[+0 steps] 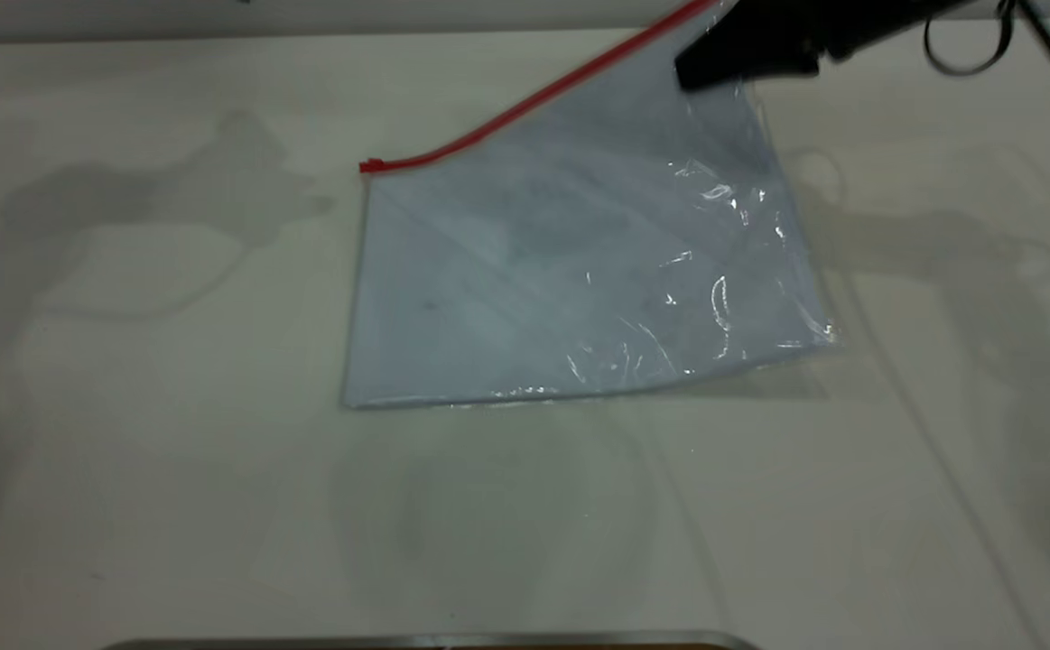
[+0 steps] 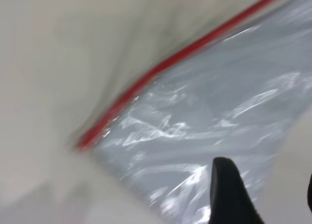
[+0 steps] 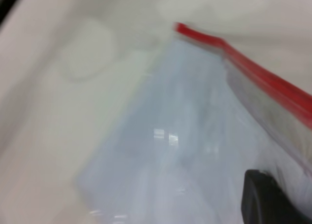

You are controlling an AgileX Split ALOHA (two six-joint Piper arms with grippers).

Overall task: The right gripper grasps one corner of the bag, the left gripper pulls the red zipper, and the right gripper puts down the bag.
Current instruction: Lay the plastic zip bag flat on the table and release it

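Bag (image 1: 579,271) lifted at one corner.
Right gripper (image 1: 714,63) (cable trailing) clenched on bag's raised corner; red zipper (image 1: 525,108) slants up; left gripper's (image 2: 261,195) jaws released.

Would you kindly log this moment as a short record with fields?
Bag: bag partly lifted, near edge resting on the table
Red zipper: red zipper slopes up toward the raised corner
Right hand: right hand at the raised part of the bag
Left hand: left hand beside the bag, seen only from its own wrist camera
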